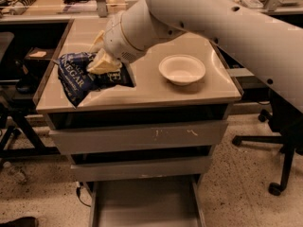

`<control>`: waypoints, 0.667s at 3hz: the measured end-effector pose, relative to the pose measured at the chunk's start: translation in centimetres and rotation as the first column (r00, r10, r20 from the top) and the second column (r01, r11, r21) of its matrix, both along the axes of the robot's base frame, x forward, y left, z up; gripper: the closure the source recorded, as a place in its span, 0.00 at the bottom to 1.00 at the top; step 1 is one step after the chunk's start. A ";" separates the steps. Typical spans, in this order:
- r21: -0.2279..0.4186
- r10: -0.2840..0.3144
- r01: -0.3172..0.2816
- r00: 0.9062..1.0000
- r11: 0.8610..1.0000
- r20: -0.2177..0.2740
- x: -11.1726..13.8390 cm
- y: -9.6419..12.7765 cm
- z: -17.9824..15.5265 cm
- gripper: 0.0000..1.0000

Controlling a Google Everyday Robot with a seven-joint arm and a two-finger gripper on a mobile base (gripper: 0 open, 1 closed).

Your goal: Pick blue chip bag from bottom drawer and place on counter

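Blue chip bag (75, 79) hangs pinched between the gripper's (100, 52) closed fingers (104, 64), over the surface's (161, 91) front-left corner, clear of the open bottom drawer (142, 207). Placing step, I'd say: lower it further in, beside the white bowl (182, 69), then release.

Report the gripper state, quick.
The gripper is closed on the blue chip bag, above the front-left corner of the counter.
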State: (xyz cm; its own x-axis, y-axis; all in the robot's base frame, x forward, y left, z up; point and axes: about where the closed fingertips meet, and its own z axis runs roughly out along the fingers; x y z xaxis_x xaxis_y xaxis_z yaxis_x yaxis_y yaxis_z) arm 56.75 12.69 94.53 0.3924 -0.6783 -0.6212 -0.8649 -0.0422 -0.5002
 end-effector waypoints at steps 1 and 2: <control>-0.016 0.009 -0.009 1.000 1.000 -0.007 0.4 0.1 -0.4 1.00; -0.037 0.020 -0.021 0.999 0.999 -0.039 2.6 0.3 -0.7 1.00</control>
State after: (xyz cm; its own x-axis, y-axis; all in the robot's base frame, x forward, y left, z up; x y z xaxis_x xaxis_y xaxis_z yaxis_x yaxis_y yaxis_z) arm 59.39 12.97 93.86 0.3825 -0.6933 -0.6108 -0.8823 -0.0778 -0.4643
